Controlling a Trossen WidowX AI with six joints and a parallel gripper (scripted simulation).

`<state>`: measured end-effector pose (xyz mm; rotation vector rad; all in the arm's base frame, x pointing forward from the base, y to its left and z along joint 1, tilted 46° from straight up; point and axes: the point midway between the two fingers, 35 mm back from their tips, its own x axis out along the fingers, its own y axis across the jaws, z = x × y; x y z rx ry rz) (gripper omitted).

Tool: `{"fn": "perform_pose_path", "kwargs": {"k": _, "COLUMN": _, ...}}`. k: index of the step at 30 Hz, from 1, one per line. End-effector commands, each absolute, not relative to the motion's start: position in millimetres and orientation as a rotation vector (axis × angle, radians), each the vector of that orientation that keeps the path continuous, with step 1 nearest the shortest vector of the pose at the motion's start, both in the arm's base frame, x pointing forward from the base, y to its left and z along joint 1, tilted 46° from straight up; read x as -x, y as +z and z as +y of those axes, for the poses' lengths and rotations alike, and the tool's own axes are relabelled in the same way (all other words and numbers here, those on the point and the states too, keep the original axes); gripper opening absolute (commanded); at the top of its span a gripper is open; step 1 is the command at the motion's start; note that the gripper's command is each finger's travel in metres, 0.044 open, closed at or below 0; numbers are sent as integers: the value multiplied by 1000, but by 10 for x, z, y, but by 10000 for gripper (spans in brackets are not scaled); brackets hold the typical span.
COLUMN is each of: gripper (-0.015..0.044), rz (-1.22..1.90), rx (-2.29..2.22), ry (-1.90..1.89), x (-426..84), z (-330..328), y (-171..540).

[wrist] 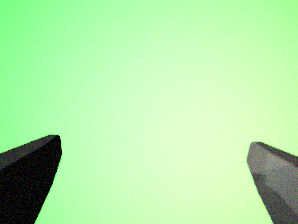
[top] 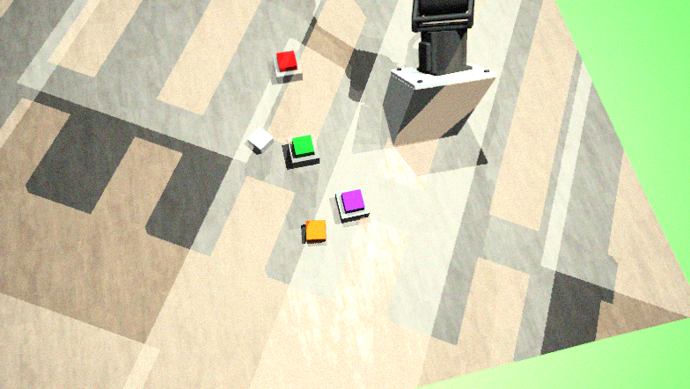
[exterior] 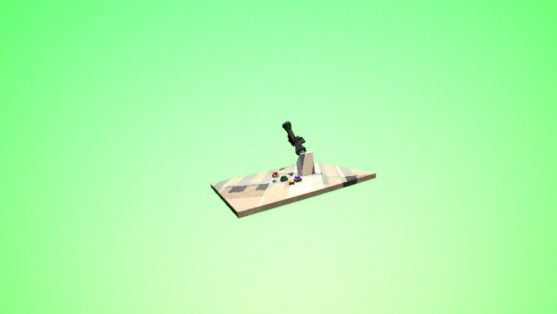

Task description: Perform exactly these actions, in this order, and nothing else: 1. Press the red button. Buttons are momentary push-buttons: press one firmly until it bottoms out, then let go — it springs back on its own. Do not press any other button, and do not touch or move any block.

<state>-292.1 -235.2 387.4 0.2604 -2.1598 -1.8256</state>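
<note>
The red button [top: 286,61] sits on its pale base at the far side of the table, left of the arm's pedestal [top: 436,104]; it shows tiny in the exterior view [exterior: 275,172]. My gripper [exterior: 286,125] is raised high above the table, pointing up and away from the buttons. In the wrist view its two dark fingers stand wide apart [wrist: 156,152] with only green background between them. It is open and empty.
A green button [top: 303,145] and a purple button [top: 352,200] lie nearer the front. A white block [top: 260,139] sits just left of the green button. An orange block [top: 316,231] sits left of the purple button.
</note>
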Motion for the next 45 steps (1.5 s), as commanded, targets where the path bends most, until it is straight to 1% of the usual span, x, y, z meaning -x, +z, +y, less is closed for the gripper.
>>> {"fn": "perform_pose_path", "kwargs": {"k": 1, "gripper": 400, "rz": -2149, "rx": -272, "ry": -1834, "x": 2905, "z": -2378, "y": 3861}}
{"fn": "perform_pose_path", "kwargs": {"k": 4, "gripper": 400, "rz": -1981, "rx": -423, "ry": -1935, "x": 2651, "z": -2723, "y": 3677}}
{"fn": "perform_pose_path", "kwargs": {"k": 8, "gripper": 400, "rz": -1636, "rx": -640, "ry": -2064, "x": 2106, "z": -3220, "y": 3357}}
{"fn": "perform_pose_path", "kwargs": {"k": 11, "gripper": 400, "rz": -1379, "rx": -748, "ry": -2112, "x": 1687, "z": -3469, "y": 3145}}
{"fn": "perform_pose_path", "kwargs": {"k": 16, "gripper": 400, "rz": -920, "rx": -860, "ry": -2127, "x": 915, "z": -3723, "y": 2796}}
{"fn": "perform_pose_path", "kwargs": {"k": 21, "gripper": 400, "rz": -450, "rx": -882, "ry": -2061, "x": 111, "z": -3761, "y": 2459}}
{"fn": "perform_pose_path", "kwargs": {"k": 27, "gripper": 400, "rz": 110, "rx": -784, "ry": -1898, "x": -797, "z": -3501, "y": 2036}}
{"fn": "perform_pose_path", "kwargs": {"k": 34, "gripper": 400, "rz": 720, "rx": -495, "ry": -1601, "x": -1614, "z": -2838, "y": 1570}}
{"fn": "perform_pose_path", "kwargs": {"k": 39, "gripper": 400, "rz": 1077, "rx": -195, "ry": -1327, "x": -1969, "z": -2255, "y": 1331}}
{"fn": "perform_pose_path", "kwargs": {"k": 45, "gripper": 400, "rz": 1405, "rx": 242, "ry": -959, "x": -2158, "z": -1557, "y": 1155}}
